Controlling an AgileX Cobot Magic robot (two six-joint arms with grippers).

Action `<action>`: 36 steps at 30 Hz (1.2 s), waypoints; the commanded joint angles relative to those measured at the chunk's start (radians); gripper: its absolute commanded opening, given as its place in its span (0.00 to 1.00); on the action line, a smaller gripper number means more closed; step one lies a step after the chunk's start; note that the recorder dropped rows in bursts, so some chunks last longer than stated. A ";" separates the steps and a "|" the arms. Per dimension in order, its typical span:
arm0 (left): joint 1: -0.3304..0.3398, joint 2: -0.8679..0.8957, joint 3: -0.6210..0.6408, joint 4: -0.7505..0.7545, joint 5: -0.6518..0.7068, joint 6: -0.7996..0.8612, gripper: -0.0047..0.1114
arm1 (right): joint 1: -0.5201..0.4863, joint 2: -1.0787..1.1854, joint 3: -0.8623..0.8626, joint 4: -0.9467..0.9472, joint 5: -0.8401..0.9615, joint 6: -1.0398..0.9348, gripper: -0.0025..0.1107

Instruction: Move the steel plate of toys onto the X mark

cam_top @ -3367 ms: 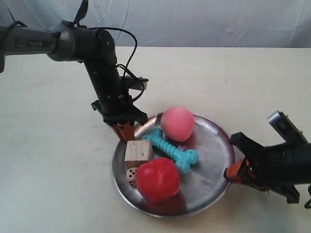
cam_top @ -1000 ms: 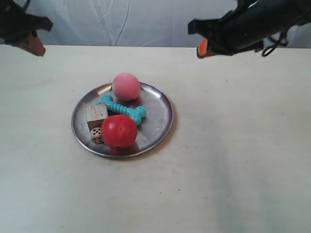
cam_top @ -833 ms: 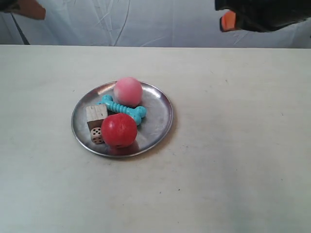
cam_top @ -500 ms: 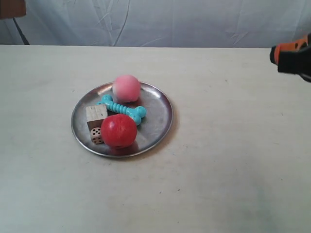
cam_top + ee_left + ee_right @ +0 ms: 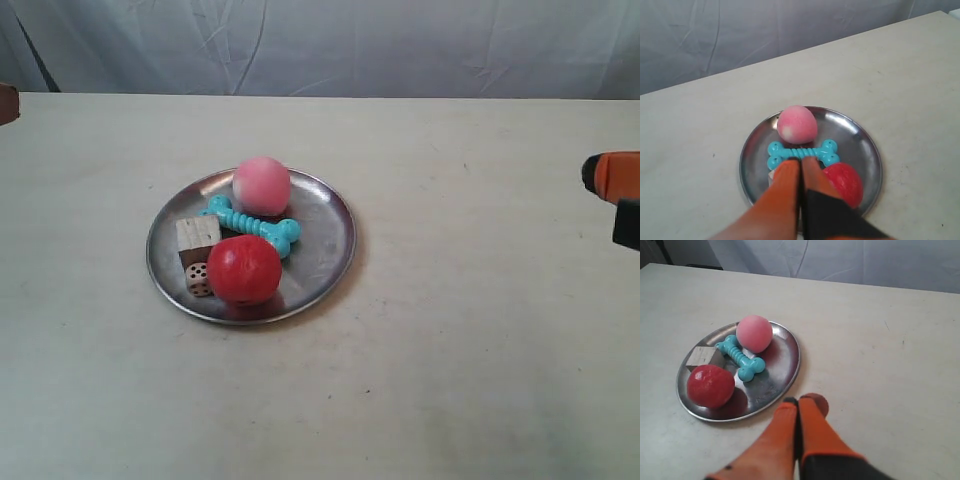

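The steel plate [image 5: 322,240] lies flat on the cream table, left of centre in the exterior view. It holds the toys: a pink ball [image 5: 261,185], a red apple [image 5: 244,270], a turquoise bone [image 5: 255,224], a wooden cube [image 5: 198,236] and a die [image 5: 200,280]. My left gripper [image 5: 801,161] hangs shut and empty high up, off to the left of the plate [image 5: 855,140]. My right gripper [image 5: 799,401] is shut and empty beside the plate [image 5: 785,357], apart from its rim. The X mark shows in no view.
An orange fingertip [image 5: 612,178] of the arm at the exterior view's right pokes in at the right edge. A sliver of the other arm [image 5: 7,103] shows at the left edge. A pale cloth backdrop [image 5: 330,45] hangs behind the table's far edge.
Both grippers have let go of the plate's rim and pulled away to the exterior view's edges. The plate sits further left than at first and has stayed still over the last second.
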 commanded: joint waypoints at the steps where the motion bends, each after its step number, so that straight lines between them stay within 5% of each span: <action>1: -0.005 -0.005 0.003 0.004 -0.003 0.000 0.04 | 0.005 -0.040 0.004 -0.001 -0.005 -0.002 0.02; 7: -0.005 -0.005 0.003 0.004 -0.008 0.000 0.04 | -0.069 -0.207 0.075 -0.103 -0.014 -0.054 0.02; 18: -0.005 -0.005 0.003 0.004 -0.008 0.000 0.04 | -0.193 -0.583 0.535 -0.083 -0.165 -0.054 0.02; 31: -0.005 -0.005 0.003 0.004 -0.008 0.002 0.04 | -0.193 -0.583 0.574 -0.084 -0.161 -0.052 0.02; 36: -0.005 -0.137 0.067 0.164 -0.259 -0.054 0.04 | -0.193 -0.583 0.574 -0.070 -0.164 -0.052 0.02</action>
